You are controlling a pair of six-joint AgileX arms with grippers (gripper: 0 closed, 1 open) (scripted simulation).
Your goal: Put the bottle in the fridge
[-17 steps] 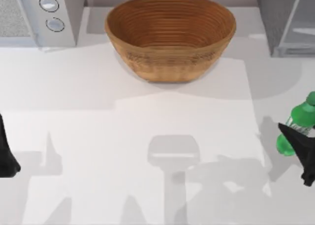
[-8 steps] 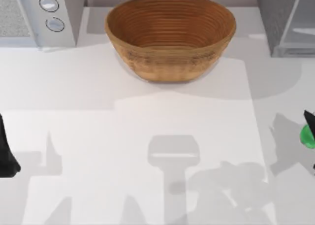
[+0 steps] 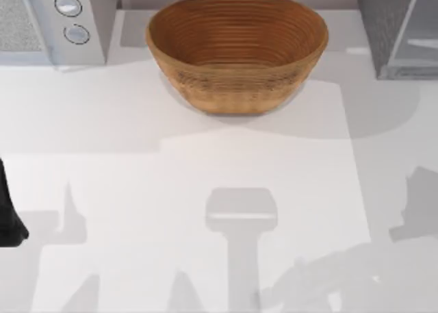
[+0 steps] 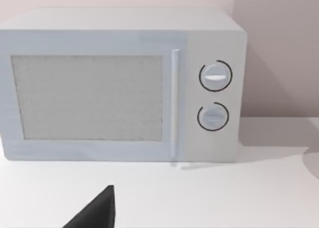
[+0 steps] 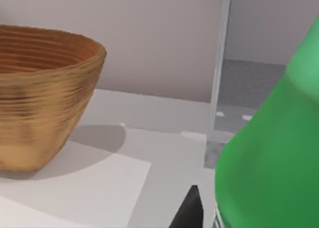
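Observation:
The green bottle [image 5: 271, 153] looms very close in the right wrist view, with a dark fingertip [image 5: 191, 211] of my right gripper pressed beside its lower body. Beyond it stands the fridge [image 5: 244, 93], showing a pale upright door edge and a speckled grey inside. From above, the fridge [image 3: 397, 32] sits at the table's far right corner. My left arm [image 3: 7, 217] is parked at the left edge of the table.
A large woven brown basket [image 3: 236, 49] sits at the back middle, also seen as the basket [image 5: 40, 93] from the right wrist. A white microwave [image 3: 55, 22] with two round knobs occupies the back left and faces the left wrist as the microwave [image 4: 124, 86].
My right gripper carried the bottle rightward, out past the top view's right edge. The left arm has not moved.

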